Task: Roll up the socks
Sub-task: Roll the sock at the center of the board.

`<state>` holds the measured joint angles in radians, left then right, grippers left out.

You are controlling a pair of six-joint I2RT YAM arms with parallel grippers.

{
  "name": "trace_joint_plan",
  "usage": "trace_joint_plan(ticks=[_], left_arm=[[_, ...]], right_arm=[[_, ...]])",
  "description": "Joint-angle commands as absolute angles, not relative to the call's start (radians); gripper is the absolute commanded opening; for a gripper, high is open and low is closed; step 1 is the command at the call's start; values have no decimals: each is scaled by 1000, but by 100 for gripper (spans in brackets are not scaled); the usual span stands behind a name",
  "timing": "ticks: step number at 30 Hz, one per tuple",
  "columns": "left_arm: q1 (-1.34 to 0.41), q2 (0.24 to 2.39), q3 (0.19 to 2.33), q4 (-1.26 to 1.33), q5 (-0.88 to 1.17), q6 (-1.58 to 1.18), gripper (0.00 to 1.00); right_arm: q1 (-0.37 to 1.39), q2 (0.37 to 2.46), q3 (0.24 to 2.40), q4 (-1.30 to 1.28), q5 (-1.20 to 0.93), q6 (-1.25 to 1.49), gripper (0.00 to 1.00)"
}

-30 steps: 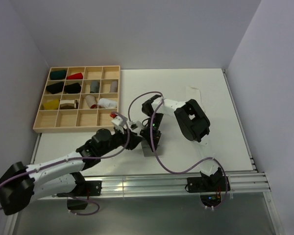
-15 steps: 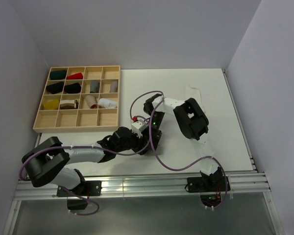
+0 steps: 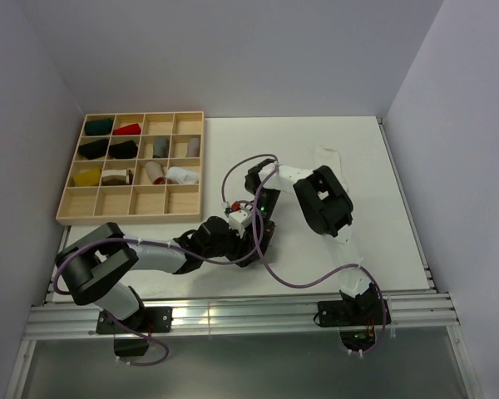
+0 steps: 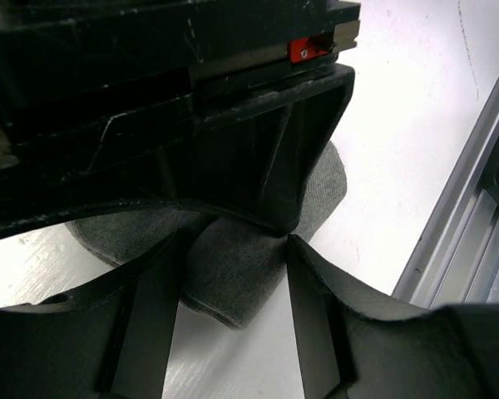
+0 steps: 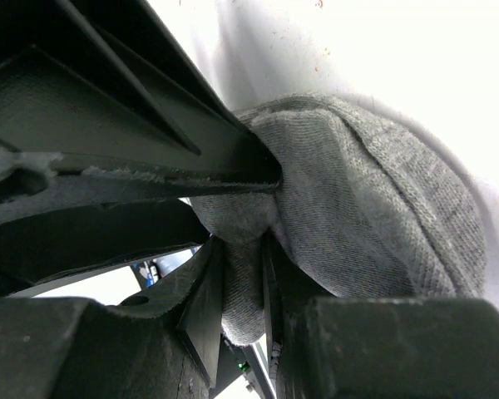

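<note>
The grey sock (image 4: 233,278) lies bunched on the white table, almost wholly hidden under both grippers in the top view. My right gripper (image 5: 243,249) is shut on it, a fold of grey fabric (image 5: 374,216) pinched between its fingers. My left gripper (image 4: 233,249) is open, its two fingers (image 4: 150,316) straddling the sock's folded end right under the right gripper's black body. In the top view the two grippers (image 3: 248,239) meet near the table's front middle. The white sock (image 3: 328,158) lies flat at the back right, partly hidden under the right arm's elbow in the top view.
A wooden compartment tray (image 3: 66,209) at the back left holds several small cloth bundles. An aluminium rail (image 3: 233,309) runs along the near table edge, close to the left gripper (image 4: 474,208). Purple cables loop around the right arm (image 3: 320,204).
The left arm has folded in from the left, carrying its gripper from near the tray's corner down to the grey sock beside the right gripper. The right arm has stayed put.
</note>
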<state>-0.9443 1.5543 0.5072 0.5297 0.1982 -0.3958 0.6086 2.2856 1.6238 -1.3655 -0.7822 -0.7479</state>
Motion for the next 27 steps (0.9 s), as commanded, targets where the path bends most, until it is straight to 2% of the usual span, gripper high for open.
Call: trace_joint_plan(ticks=[1, 3, 4, 7, 9, 12, 13, 16, 22, 27], left_arm=[[-950, 1562, 531, 562, 218, -387, 55], [-950, 1572, 531, 558, 215, -396, 50], [-950, 1575, 529, 557, 216, -400, 43], [-950, 1577, 519, 545, 209, -420, 32], [-950, 1577, 512, 537, 212, -437, 27], [-950, 1566, 502, 529, 213, -456, 17], [-950, 1565, 494, 529, 210, -462, 11], [-950, 1565, 482, 517, 199, -479, 0], [-936, 1551, 440, 558, 193, -543, 0], [-876, 1581, 411, 616, 279, -606, 0]], right_arm=[[598, 2327, 1644, -1261, -658, -769, 26], [597, 2329, 1644, -1258, -657, -761, 26], [597, 2329, 1643, -1255, -655, -756, 26], [594, 2318, 1632, -1235, -646, -739, 27], [592, 2300, 1614, -1206, -635, -723, 30], [588, 2278, 1594, -1171, -627, -703, 36], [586, 2260, 1589, -1161, -630, -696, 39], [569, 2214, 1575, -1129, -638, -669, 50], [506, 2105, 1540, -1077, -684, -654, 55], [439, 1991, 1494, -1002, -719, -621, 56]])
